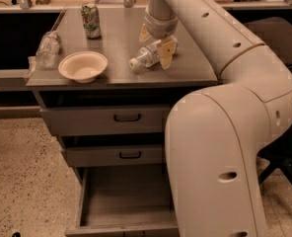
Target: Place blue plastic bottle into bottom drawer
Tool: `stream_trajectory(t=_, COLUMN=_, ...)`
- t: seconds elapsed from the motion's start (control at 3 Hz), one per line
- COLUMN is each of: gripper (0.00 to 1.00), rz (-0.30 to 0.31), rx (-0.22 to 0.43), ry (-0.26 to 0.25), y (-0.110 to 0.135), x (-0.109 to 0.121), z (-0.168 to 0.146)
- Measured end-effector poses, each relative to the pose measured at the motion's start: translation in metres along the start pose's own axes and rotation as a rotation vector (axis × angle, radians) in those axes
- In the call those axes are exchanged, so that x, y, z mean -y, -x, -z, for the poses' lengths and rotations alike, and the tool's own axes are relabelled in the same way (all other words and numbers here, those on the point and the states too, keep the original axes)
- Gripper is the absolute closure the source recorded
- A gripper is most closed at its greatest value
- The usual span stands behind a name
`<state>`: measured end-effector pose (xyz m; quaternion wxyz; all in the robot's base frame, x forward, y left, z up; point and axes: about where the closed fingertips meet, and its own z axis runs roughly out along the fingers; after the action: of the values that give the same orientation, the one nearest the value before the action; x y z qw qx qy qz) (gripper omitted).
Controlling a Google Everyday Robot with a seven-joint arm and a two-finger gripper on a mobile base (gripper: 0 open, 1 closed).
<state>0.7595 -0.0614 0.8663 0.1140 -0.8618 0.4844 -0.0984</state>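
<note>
The blue plastic bottle [147, 58] lies on its side on the grey cabinet top [121, 38], with its white cap pointing left. My gripper [156, 44] reaches down from the arm right over the bottle. Its yellowish fingers stand apart, one behind the bottle and one [166, 53] in front of its right half. The bottom drawer [126, 201] is pulled out below, and its plain grey floor is bare. My arm's big white elbow covers the drawer's right side.
A cream bowl [83, 65] sits at the front left of the top. A wrinkly clear plastic bag [47, 48] lies at the left edge and a green-patterned can [91, 19] stands at the back. Two upper drawers [127, 117] are closed. A speckled floor lies to the left.
</note>
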Motion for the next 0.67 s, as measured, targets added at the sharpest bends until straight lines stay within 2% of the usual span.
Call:
stream_trajectory(t=0.33, gripper=0.47, rz=0.010, rx=0.009, ry=0.018, y=0.0042, x=0.0011, z=-0.0079)
stream_trajectory(t=0.67, gripper=0.70, rz=-0.001, rx=0.083, ry=0.009, y=0.0128, x=-0.0045, z=-0.0098)
